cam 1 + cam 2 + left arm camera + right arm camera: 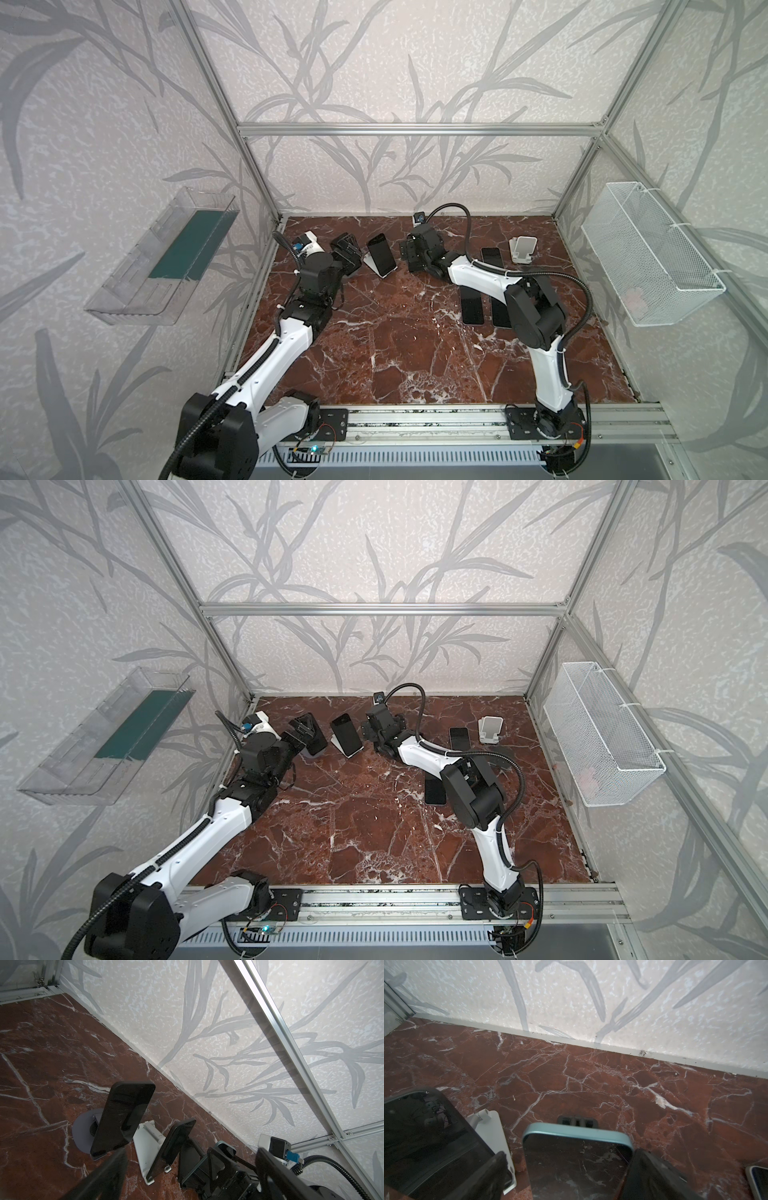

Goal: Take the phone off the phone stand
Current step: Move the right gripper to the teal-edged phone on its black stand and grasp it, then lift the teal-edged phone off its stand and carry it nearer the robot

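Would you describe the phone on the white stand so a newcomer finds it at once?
At the far end of the marble table, between the left gripper and the right gripper, a phone leans on a stand. Its stand is white; neighbouring phones lie flat or sit on darker stands.

A black slab phone (122,1118) leans tilted on a stand with a round grey base (83,1132). Just beside it, a second dark phone (381,254) reclines on a white folding stand (149,1140). A teal-rimmed phone (577,1159), its screen glossy and dark, is propped on a small black stand (577,1121). All sit on the red marble counter (591,1076), toward its back wall.
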`<state>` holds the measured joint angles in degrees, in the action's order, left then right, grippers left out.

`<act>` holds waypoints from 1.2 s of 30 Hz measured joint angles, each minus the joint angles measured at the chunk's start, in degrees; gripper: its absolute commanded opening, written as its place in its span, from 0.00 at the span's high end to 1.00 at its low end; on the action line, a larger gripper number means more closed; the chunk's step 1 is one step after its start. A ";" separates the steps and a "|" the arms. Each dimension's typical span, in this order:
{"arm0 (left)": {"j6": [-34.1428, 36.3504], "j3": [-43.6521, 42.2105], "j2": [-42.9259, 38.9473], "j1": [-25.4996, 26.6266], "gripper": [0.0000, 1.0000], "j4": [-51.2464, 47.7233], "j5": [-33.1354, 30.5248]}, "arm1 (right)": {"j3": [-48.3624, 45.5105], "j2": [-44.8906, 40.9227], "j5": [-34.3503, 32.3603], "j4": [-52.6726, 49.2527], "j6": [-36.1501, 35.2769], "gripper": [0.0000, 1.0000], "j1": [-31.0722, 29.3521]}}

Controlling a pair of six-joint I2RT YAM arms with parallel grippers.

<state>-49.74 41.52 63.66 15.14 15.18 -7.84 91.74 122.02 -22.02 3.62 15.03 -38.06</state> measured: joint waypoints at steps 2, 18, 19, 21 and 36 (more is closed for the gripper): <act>-0.11 0.00 0.20 -0.11 0.05 0.09 0.28 | 0.39 0.61 0.02 0.02 0.63 0.10 0.04; -1.49 0.02 1.49 -0.94 0.07 0.31 2.54 | 0.33 0.92 0.39 1.11 0.50 0.28 0.20; -1.46 0.02 1.49 -0.96 0.07 0.31 2.60 | 0.33 0.92 0.39 1.18 0.28 0.23 0.20; -1.46 0.02 1.49 -1.01 0.07 0.31 2.78 | 0.33 0.94 0.44 1.16 -0.17 0.17 0.20; -1.49 0.02 1.49 -1.16 0.08 0.81 3.43 | 0.02 2.23 -0.66 3.58 0.15 0.34 0.20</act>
<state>-51.22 41.54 65.14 13.98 15.99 -4.40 91.77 124.25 -22.68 7.20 15.18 -37.87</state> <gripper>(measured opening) 0.924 0.734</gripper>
